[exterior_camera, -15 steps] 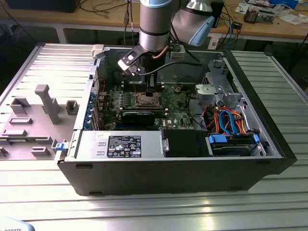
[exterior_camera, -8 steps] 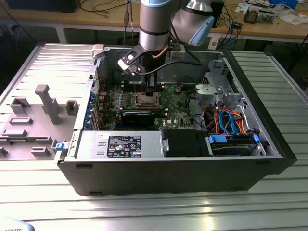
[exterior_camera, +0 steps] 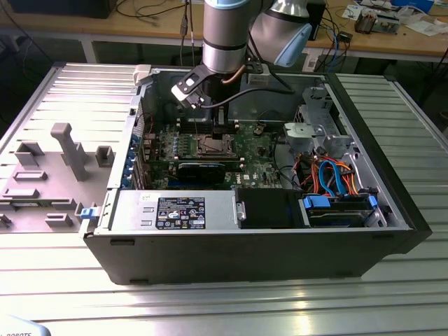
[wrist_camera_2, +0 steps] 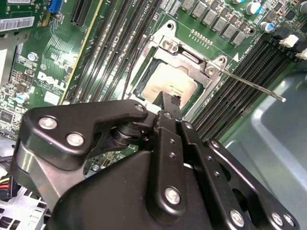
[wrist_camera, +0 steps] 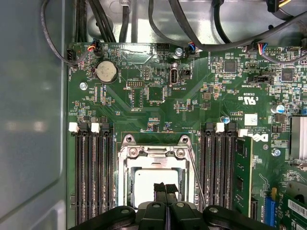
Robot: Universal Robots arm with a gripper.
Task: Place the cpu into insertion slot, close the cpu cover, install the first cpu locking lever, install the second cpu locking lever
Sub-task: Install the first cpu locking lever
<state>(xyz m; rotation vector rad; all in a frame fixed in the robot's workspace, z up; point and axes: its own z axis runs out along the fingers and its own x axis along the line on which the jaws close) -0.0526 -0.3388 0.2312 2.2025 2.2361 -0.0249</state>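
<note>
Where the second wrist view looks down on the board, the gripper is closed w/ nothing between its fingers, tips just over the cpu, seated in the insertion slot; a thin lever juts out beside it. First wrist view: the cpu cover frames the chip. Exterior view: the arm hangs over the open pc case.

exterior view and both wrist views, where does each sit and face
Exterior view: off the arm, looking down into the computer case; arm shows.
First wrist view: at the wrist, straight down on the cpu; gripper shows.
Second wrist view: at the wrist, slanting past the gripper to the cpu.
Wrist views share cpu, gripper.
</note>
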